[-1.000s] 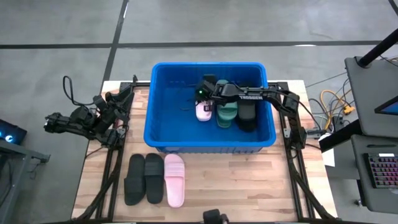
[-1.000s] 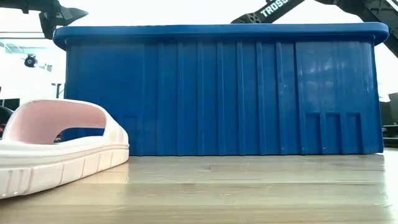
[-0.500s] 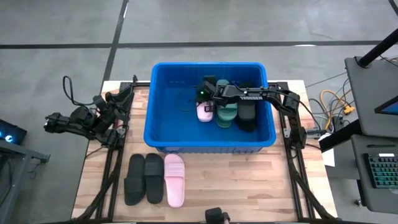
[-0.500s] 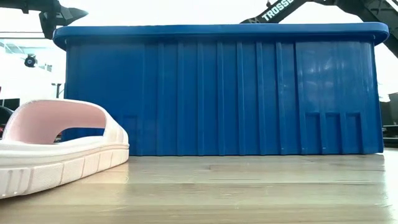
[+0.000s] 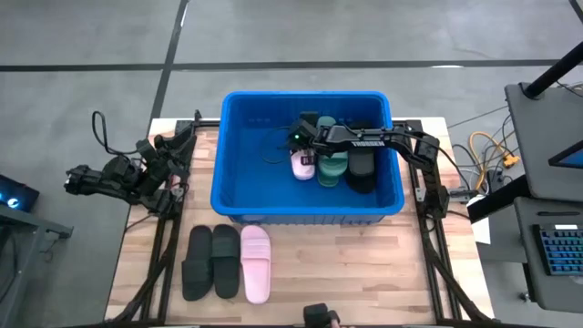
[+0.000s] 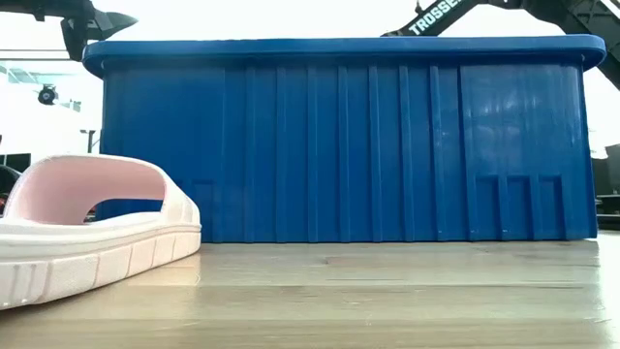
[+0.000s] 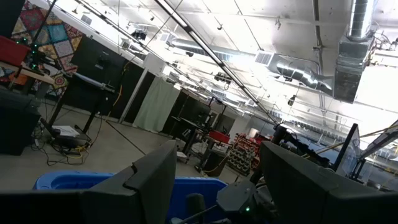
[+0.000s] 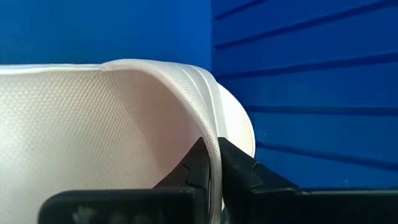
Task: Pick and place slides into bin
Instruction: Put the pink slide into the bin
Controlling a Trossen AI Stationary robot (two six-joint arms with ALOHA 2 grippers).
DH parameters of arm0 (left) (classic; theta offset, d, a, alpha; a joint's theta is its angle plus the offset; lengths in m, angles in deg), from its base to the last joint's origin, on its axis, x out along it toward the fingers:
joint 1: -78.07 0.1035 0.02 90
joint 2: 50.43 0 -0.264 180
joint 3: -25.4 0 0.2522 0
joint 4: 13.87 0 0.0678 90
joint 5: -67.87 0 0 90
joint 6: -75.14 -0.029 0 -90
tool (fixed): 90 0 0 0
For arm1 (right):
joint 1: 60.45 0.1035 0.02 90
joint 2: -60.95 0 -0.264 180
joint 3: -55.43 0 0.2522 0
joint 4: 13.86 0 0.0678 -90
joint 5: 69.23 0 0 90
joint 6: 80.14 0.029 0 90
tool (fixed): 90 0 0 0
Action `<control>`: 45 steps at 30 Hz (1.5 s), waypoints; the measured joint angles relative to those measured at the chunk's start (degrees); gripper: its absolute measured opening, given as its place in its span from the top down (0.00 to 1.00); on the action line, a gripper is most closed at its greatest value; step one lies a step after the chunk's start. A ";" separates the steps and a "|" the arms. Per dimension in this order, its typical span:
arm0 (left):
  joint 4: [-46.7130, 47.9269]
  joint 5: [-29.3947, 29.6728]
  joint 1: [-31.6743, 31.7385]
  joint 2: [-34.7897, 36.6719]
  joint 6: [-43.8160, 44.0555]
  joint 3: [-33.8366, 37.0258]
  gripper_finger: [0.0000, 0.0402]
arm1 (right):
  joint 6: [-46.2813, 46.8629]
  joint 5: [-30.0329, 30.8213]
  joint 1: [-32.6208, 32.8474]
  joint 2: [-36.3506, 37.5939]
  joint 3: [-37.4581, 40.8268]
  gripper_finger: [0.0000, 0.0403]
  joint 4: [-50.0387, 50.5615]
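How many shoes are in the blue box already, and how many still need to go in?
In the bin, a dark green slide and a black slide already lie. The right end effector is pinching a pale pink slide there. Three wait on the table: two black slides and a pink slide. The left end effector waits open.

One blue bin [image 5: 239,202] stands on the desk [image 5: 364,273]. Six slides show in the high view. Three lie inside the bin: one pale pink slide [image 5: 301,165], one dark green slide [image 5: 332,169] and one black slide [image 5: 363,173]. Three more lie on the desk in front of the bin: two black slides [image 5: 210,261] and one pink slide [image 5: 256,263]. Two robot arms reach over the scene.
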 joint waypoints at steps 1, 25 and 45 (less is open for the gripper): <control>0.00 0.00 -0.02 0.00 0.00 -0.02 0.46 | 0.12 0.03 -0.02 0.00 0.00 0.94 0.13; 0.09 0.00 -0.02 0.00 0.00 -0.02 0.46 | 12.38 -0.62 -0.11 0.02 -1.20 0.54 4.73; 0.07 -0.02 0.00 0.00 0.00 0.00 0.46 | 7.66 -10.27 -0.33 0.14 -6.32 0.54 12.37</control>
